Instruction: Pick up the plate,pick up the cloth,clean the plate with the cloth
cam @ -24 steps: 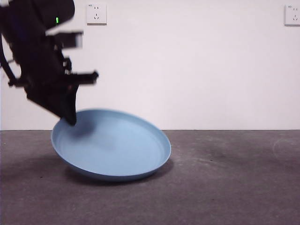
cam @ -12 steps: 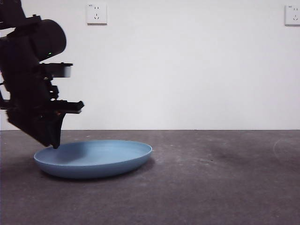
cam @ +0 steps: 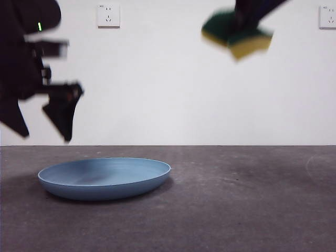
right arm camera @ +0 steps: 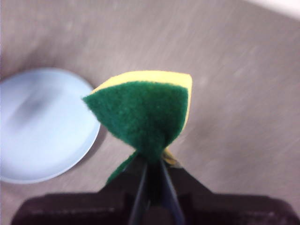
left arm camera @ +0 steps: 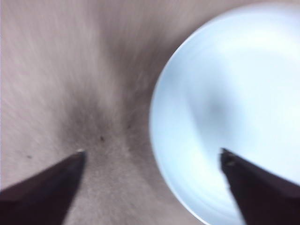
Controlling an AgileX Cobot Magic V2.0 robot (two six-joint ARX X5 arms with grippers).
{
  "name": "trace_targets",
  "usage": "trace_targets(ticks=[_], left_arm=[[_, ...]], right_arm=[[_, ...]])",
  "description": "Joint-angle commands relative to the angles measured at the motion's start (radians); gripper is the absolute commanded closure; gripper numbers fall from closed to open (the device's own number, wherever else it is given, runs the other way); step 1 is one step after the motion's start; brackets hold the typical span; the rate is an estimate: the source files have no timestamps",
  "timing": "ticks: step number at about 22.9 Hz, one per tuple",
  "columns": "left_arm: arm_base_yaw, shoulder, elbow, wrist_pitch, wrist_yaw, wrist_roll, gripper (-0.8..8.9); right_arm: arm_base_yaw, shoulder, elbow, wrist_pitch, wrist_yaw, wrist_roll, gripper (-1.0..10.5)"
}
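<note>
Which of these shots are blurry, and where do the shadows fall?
Front view: the left gripper and the yellow and green sponge held up high by the right gripper are motion-smeared, while the round light-blue plastic plate lies sharp on the table, a soft shadow under it. Left wrist view: streaky all over. Right wrist view: the sponge is fairly sharp, the table behind soft.

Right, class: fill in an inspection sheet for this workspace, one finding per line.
Surface: dark grey table, some scuffs.
Job's things: plate flat on the table, ungripped; sponge held high in the air.
Clutter: nothing seen.
Grippers: left gripper open, above the plate's edge, touching nothing; right gripper shut on the sponge, raised beside the plate.
Cables: nothing seen.
Surroundings: white wall, two sockets.
</note>
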Motion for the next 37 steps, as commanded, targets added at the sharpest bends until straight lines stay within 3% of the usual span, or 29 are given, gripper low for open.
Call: trace_targets(ticks=[1,6,8,16,23,25,27,28,29,37], left_arm=[[-0.021,-0.101,-0.002,-0.024,0.001,-0.011,2.80],[-0.042,-0.328,-0.002,-0.126,0.001,-0.029,2.80],[-0.042,-0.408,-0.002,-0.163,0.001,-0.039,2.80],[-0.042,-0.510,-0.002,-0.254,0.001,-0.046,2.80],[-0.042,-0.510,-0.002,-0.243,0.026,-0.050,2.83],[-0.042,-0.509,-0.002,-0.237,0.026,-0.059,2.85],[-0.042,-0.509,-0.002,-0.237,0.025,-0.064,4.37],[-0.042,-0.509,-0.002,-0.237,0.025,-0.048,6.20],[-0.042,-0.509,-0.002,-0.237,0.025,-0.026,7.87],[-0.042,-0.545,-0.004,-0.177,0.078,0.021,8.21]], right_arm=[[-0.042,0.112,-0.007,0.005,-0.115,0.027,9.6],[-0.086,0.345,-0.007,0.013,-0.138,0.032,9.6],[-0.093,0.420,-0.007,0.018,-0.138,0.033,9.1],[-0.122,0.483,-0.007,0.014,-0.138,0.050,4.3],[-0.129,0.425,-0.007,-0.001,-0.140,0.064,4.5],[-0.114,0.362,-0.007,-0.025,-0.139,0.069,6.2],[-0.102,0.290,-0.007,-0.064,-0.138,0.068,8.9],[-0.098,0.253,-0.007,-0.080,-0.139,0.068,9.7],[-0.094,0.220,-0.007,-0.089,-0.139,0.068,9.6],[-0.037,-0.117,-0.026,-0.062,-0.137,0.063,9.6]])
